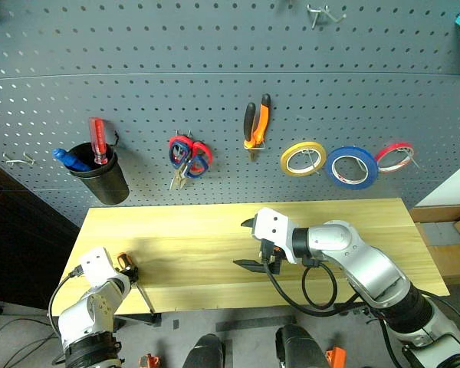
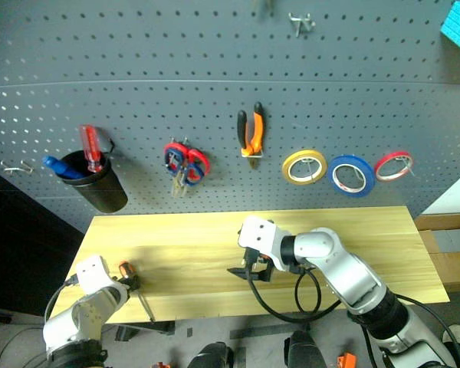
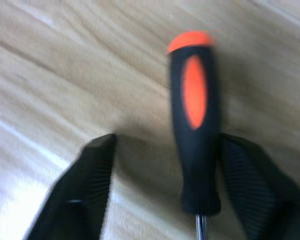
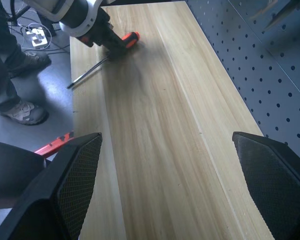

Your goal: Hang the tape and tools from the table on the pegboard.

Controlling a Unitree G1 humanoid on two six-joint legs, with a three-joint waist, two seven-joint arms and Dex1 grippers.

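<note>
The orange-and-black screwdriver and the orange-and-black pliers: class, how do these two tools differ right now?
The screwdriver lies flat on the table; the pliers hang upright on the pegboard. The screwdriver sits between the left gripper's fingers, while nothing touches the pliers. The screwdriver has one handle; the pliers have two, one orange, one black. Both share orange-and-black grips.

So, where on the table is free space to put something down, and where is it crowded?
The table is bare between the right gripper and its far right end, and along the back edge under the pegboard. The near left corner is crowded: the left gripper straddles the orange-and-black screwdriver there.
</note>
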